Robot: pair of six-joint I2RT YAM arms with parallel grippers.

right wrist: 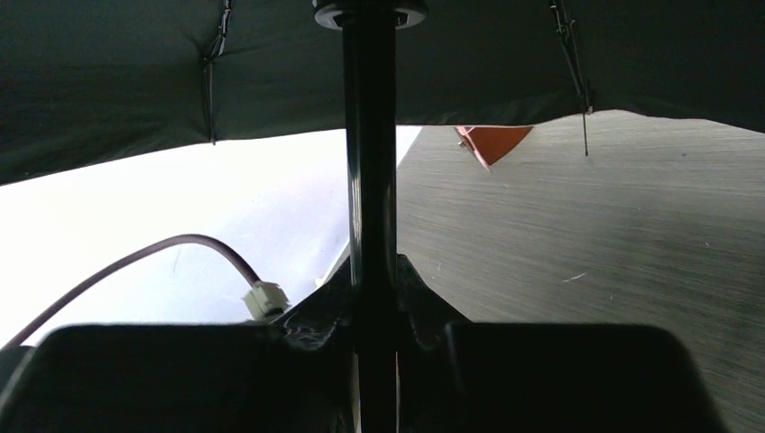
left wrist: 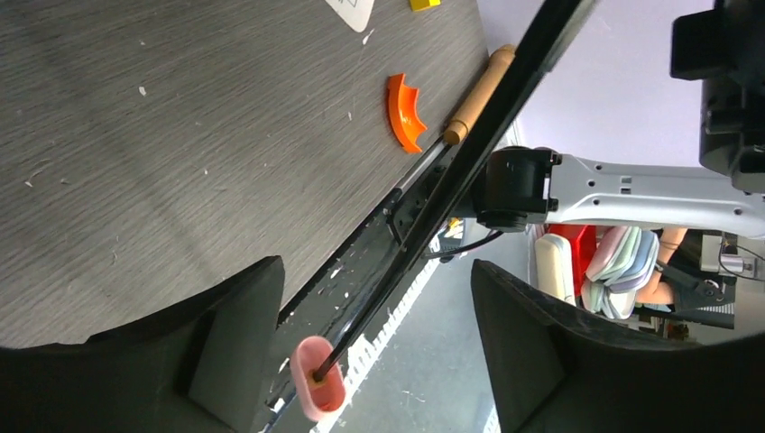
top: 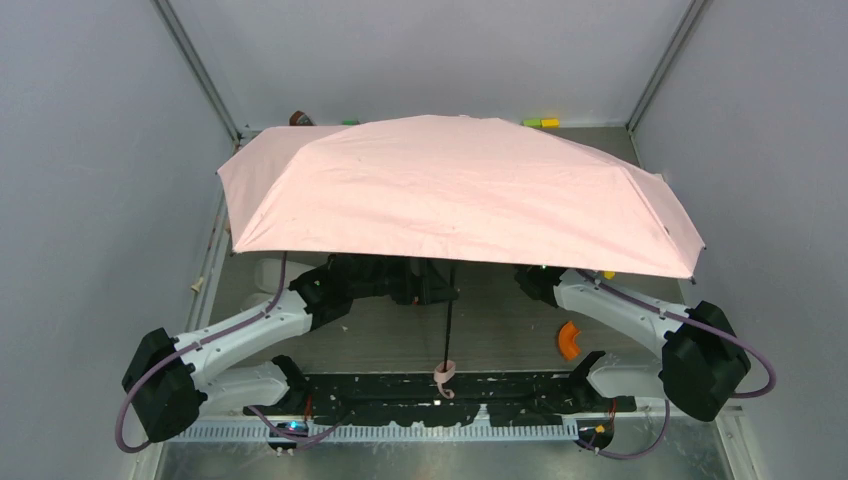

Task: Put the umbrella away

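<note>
Jaws of the left gripper [left wrist: 374,271] are set apart around the shaft [left wrist: 424,212] and do not touch it; those of the right gripper [right wrist: 374,307] are clamped on it. One umbrella [top: 460,190] is spread open above the table [top: 400,340]. It is judged light, with soft fabric, so the stiff shaft is best gripped. One orange curved piece [top: 568,340] is counted on the table.

Pale grey walls [top: 420,50] on three sides, flat even light. Metal corner posts [top: 200,70] at back l. & r. Grey-brown wood-grain table [top: 400,340], scuffed w/ white flecks. Orange curved bit [top: 568,340] near r. front edge. Yellow & green blocks [top: 541,122] at far edge by back wall. Past near edge: red and pastel clutter [left wrist: 613,262], too blurry to ID.
</note>
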